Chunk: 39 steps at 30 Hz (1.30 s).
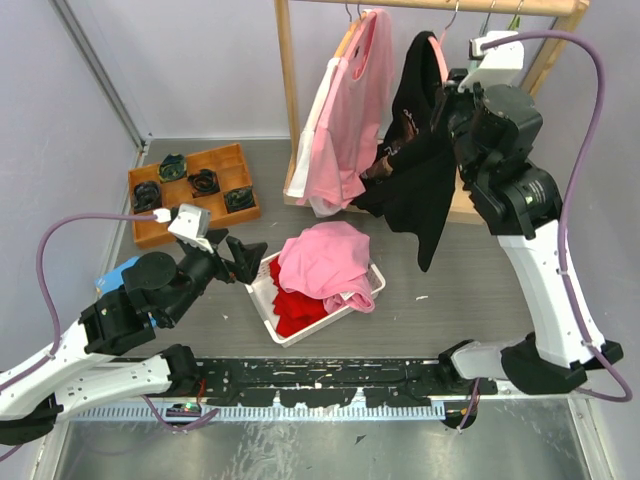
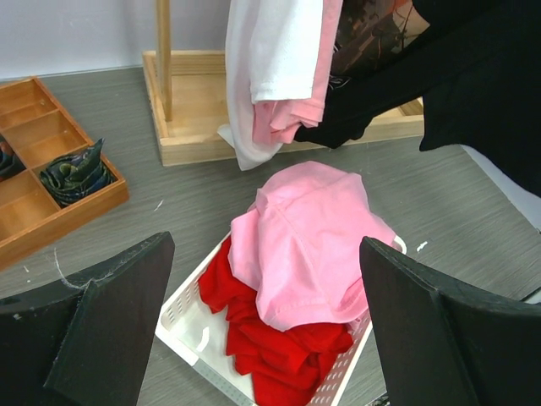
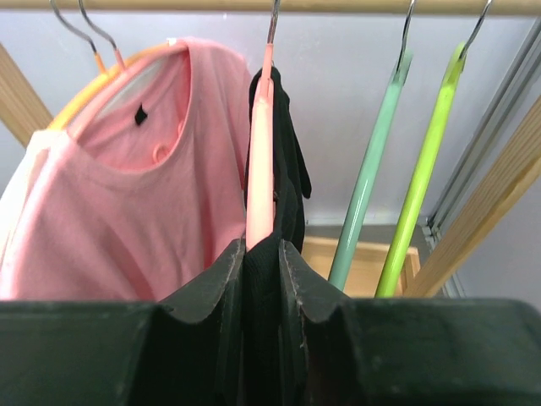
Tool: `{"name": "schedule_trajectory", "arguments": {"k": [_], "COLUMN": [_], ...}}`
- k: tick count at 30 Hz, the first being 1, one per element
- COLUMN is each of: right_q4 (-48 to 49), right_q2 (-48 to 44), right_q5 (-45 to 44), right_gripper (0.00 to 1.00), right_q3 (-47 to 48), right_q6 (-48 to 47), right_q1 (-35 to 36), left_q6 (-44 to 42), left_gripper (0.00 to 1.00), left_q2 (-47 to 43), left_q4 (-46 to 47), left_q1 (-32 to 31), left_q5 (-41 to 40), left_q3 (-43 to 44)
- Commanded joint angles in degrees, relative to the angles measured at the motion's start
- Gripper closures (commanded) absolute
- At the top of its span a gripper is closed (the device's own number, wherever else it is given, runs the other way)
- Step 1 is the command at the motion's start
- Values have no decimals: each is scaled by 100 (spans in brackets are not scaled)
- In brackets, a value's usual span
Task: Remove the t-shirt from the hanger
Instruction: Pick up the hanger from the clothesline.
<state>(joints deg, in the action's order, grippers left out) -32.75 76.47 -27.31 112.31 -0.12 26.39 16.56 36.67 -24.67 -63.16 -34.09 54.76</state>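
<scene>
The black t-shirt [image 1: 415,170] hangs on a pink hanger [image 3: 260,161] hooked over the rail of the wooden rack [image 1: 289,90], between a pink t-shirt [image 1: 350,110] on a pink hanger to its left and two bare hangers to its right, one pale green [image 3: 368,169] and one lime [image 3: 423,161]; the right gripper [image 3: 262,254] is raised below the rail, its two fingers drawn close together and clamped on a fold of the black cloth just under the lower end of the pink hanger's arm; the shirt's body trails down and leftward from there, its hem hanging free above the table; the left gripper [image 2: 266,288] sits well above the table with its fingers spread wide and nothing between them, facing a white basket [image 1: 262,300] that holds a crumpled pink garment [image 1: 325,255] on top of a red one [image 1: 300,305]; a white garment [image 1: 308,150] hangs beside the pink t-shirt; a wooden compartment tray [image 1: 190,195] with dark rolled items lies at the far left
</scene>
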Motion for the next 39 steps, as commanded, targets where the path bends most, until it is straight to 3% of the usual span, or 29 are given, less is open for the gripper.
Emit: {"name": "schedule_trajectory", "arguments": {"k": [1, 8, 23, 39], "right_q4": [719, 1071, 1359, 1206], "right_q2": [-740, -1554, -2285, -2341], "right_q5": [313, 581, 992, 1221], "right_gripper": [99, 99, 99, 99], "right_q3": [-500, -1184, -741, 0], "right_q6": [88, 230, 136, -8], "right_q1": [-11, -4, -7, -153], "left_q6": [-137, -229, -476, -553], "left_gripper": [2, 2, 2, 2], "left_q2": [52, 261, 1034, 1716], "left_q4": [273, 362, 669, 1038], "left_q1": [-15, -18, -14, -12], "left_q5": [39, 101, 502, 931], "left_q3": [225, 407, 1124, 1678]}}
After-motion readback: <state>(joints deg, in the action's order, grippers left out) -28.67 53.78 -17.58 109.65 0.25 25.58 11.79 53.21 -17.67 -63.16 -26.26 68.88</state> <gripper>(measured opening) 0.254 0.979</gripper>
